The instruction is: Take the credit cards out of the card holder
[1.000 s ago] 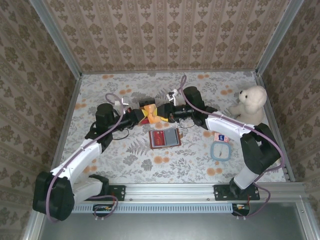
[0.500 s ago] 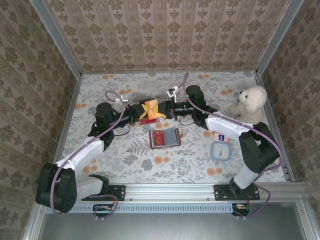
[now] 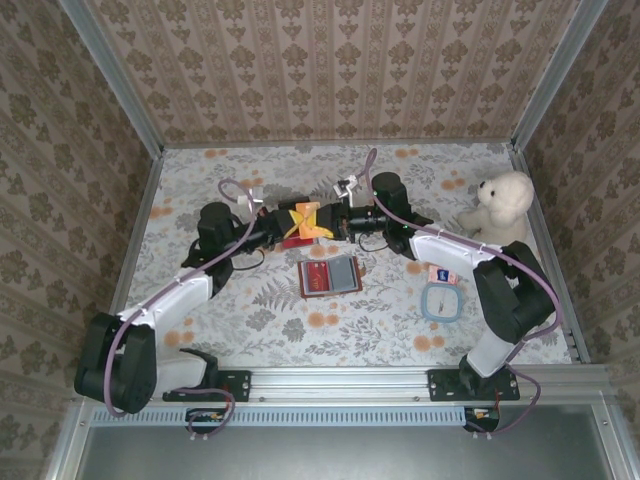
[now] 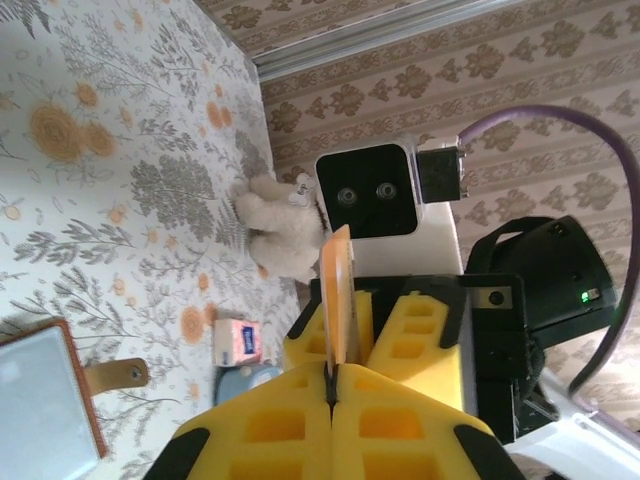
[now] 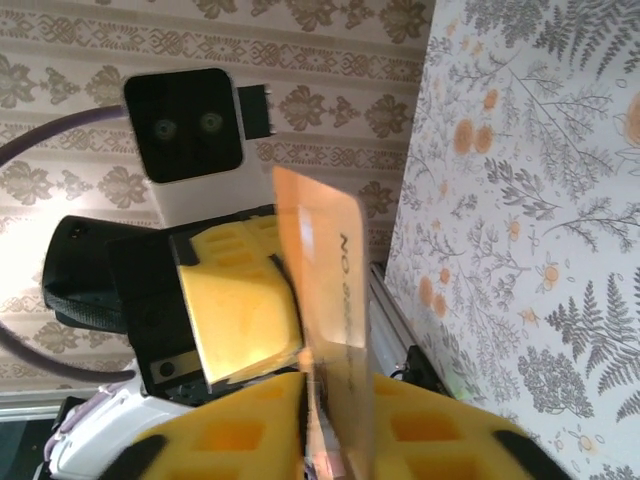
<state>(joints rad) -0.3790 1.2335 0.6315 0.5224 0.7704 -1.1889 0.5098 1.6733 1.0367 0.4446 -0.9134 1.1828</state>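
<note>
pinching one orange card [image 5: 325,290] — left pincer [image 4: 330,378]; right pincer [image 5: 307,395] open around it.

Black-and-white arms [image 3: 165,300], purple cables [image 4: 550,112]; left claw [image 4: 330,388], right claw [image 5: 306,415] yellow, seemingly pocketed.

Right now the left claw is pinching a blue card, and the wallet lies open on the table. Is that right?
Not quite: the card is orange, not blue, as the right wrist view shows plainly. The rest stands: the left gripper pinches it, and the card holder lies open on the table.
</note>
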